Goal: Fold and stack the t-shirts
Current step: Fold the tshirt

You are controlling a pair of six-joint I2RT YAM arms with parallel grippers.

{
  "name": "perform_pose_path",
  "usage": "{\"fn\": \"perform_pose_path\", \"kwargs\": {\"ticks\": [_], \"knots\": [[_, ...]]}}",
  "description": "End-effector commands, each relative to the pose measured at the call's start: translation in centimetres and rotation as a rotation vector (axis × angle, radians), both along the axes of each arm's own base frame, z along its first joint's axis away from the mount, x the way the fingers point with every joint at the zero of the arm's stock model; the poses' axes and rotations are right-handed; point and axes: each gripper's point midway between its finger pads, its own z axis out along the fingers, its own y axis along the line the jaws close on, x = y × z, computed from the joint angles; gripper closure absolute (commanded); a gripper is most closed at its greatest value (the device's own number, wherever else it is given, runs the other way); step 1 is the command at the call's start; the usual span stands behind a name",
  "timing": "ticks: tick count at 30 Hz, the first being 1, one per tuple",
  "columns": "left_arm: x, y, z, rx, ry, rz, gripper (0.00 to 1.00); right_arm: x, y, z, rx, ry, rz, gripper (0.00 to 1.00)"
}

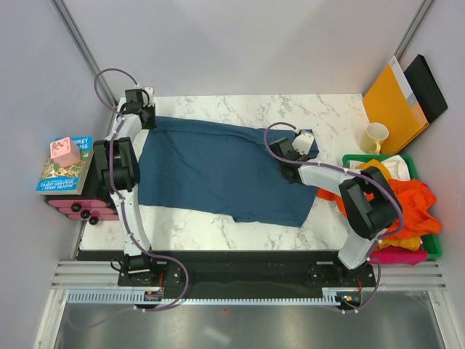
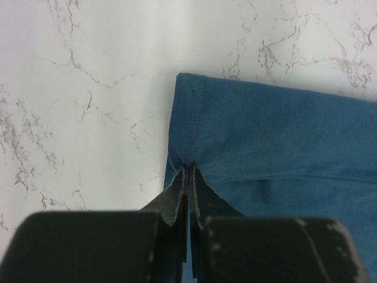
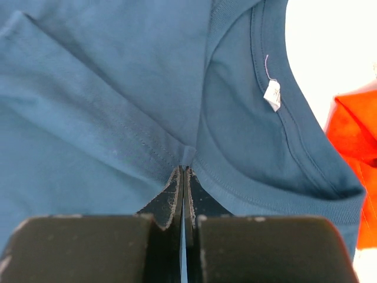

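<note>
Here, in the top view, the teal t-shirt (image 1: 211, 171) lies spread across the marble table (image 1: 218, 229), with its hem to the left and its collar to the right. The left gripper (image 1: 139, 103) is at the far left corner of the shirt, and the right gripper (image 1: 302, 141) is at the collar end. To the right of the table stands a green bin (image 1: 356, 157) that holds the orange t-shirt (image 1: 415, 198), the yellow t-shirt (image 1: 378, 169) and the pink t-shirt (image 1: 399, 256) in a loose heap. The elbow of the right arm passes over the bin and hides part of this heap. Behind the bin are a yellow mug (image 1: 375, 137), an orange envelope (image 1: 392, 102) and a black folder (image 1: 429, 86). At the left edge of the table, books (image 1: 64, 173) lie with a pink cube (image 1: 65, 151) on top.

In the left wrist view, the fingers (image 2: 177, 200) are pressed together, with the hem corner of the teal t-shirt pinched between the tips. The rest of the shirt runs to the right, and bare marble is to the left and behind.

In the right wrist view, the fingers (image 3: 171, 200) are also closed tight, nipping a small fold of the teal cloth just beside the collar. A white label (image 3: 272, 94) sits inside the neck. The orange t-shirt shows at the right edge, apart from the teal one.
</note>
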Motion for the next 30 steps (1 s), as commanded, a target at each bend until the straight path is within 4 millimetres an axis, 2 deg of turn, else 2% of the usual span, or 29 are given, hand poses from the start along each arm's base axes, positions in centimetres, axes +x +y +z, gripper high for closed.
{"fn": "perform_pose_path", "kwargs": {"ticks": [1,5,7,11,21,27,30], "knots": [[1.7,1.7,6.7,0.04,-0.129,0.037,0.98,-0.4,-0.3,3.1,0.021,-0.072,-0.031,1.0],[2.3,1.9,7.9,0.038,-0.151,0.046,0.98,0.0,-0.5,4.9,0.013,-0.106,-0.037,1.0],[2.6,2.1,9.1,0.033,-0.173,0.05,0.98,0.3,-0.5,6.0,0.015,-0.13,-0.039,1.0],[2.8,2.2,10.4,0.037,-0.192,0.046,0.98,0.4,-0.3,7.2,0.017,-0.144,-0.032,1.0],[1.5,3.1,8.5,0.035,-0.137,0.053,0.98,-1.6,-0.7,6.3,0.005,-0.112,-0.037,1.0],[0.2,2.7,8.3,0.018,-0.117,0.029,0.98,-2.7,-1.2,6.1,0.002,-0.101,-0.043,1.0],[-0.4,2.6,7.4,0.022,-0.094,0.02,0.98,-3.2,-1.5,5.6,-0.005,-0.085,-0.046,1.0]]}}
